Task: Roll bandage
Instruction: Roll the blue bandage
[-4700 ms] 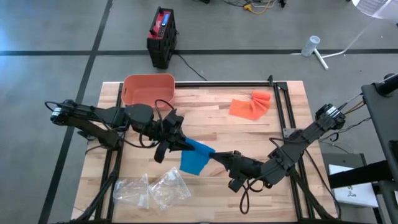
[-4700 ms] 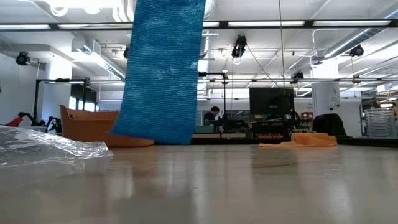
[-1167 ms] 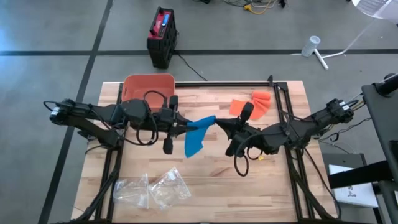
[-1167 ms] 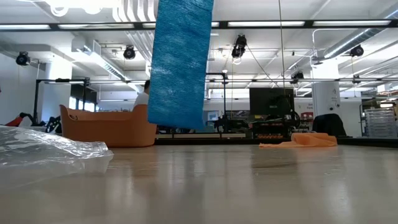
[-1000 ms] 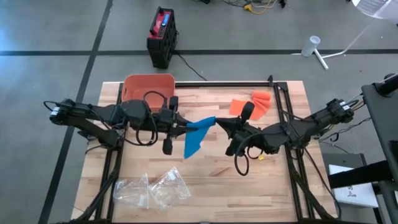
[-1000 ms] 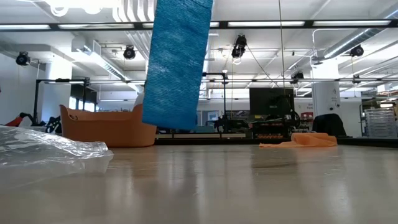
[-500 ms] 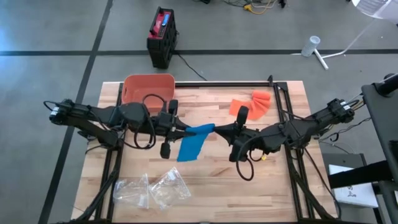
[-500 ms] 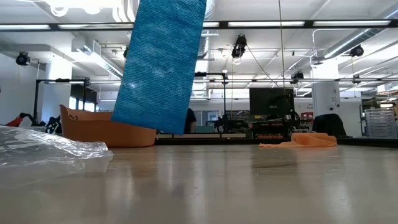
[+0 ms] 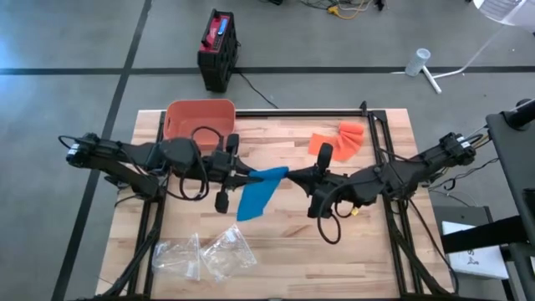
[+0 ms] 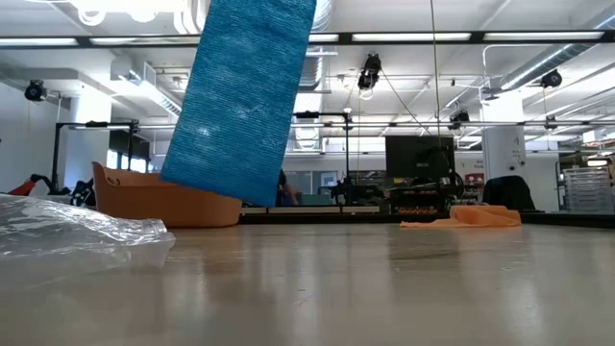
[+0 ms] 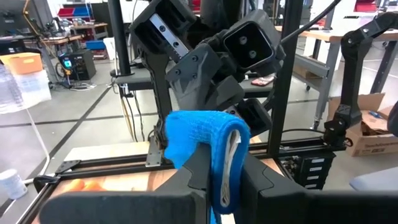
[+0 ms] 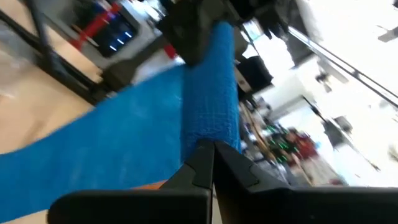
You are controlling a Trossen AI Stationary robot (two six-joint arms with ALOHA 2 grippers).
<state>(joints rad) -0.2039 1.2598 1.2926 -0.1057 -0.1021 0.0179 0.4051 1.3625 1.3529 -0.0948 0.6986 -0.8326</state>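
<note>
1. I see the blue bandage [image 9: 259, 191] held in the air over the middle of the worktop [image 9: 284, 242], gripped at its upper end from 2 sides; the rest hangs down and slants toward 7 o'clock.
2. My left tool [image 9: 247, 176] reaches in from 9 o'clock and is clenched on the bandage's top edge. In the left wrist view the cloth is folded over and pinched between the 2 dark fingers [image 11: 198, 163].
3. My right tool [image 9: 294, 176] comes in from 3 o'clock and meets the same end, just beside the left tool. In the right wrist view its fingers [image 12: 205, 158] close on a narrow fold of the blue cloth, so it is grasping the bandage too.
4. In the low view the strip [image 10: 240, 101] hangs tilted, and its lower edge stays clear of the worktop surface.
5. An orange bin [image 9: 199, 119] sits at 11 o'clock on the worktop, behind the left arm.
6. An orange bandage [image 9: 337, 140] lies crumpled at 1 o'clock, well apart from the blue one.
7. 2 clear plastic bags [image 9: 205, 253] lie at 7 o'clock near the front edge.
8. A red and black case [image 9: 217, 48] stands on the floor beyond the worktop at 12 o'clock.
</note>
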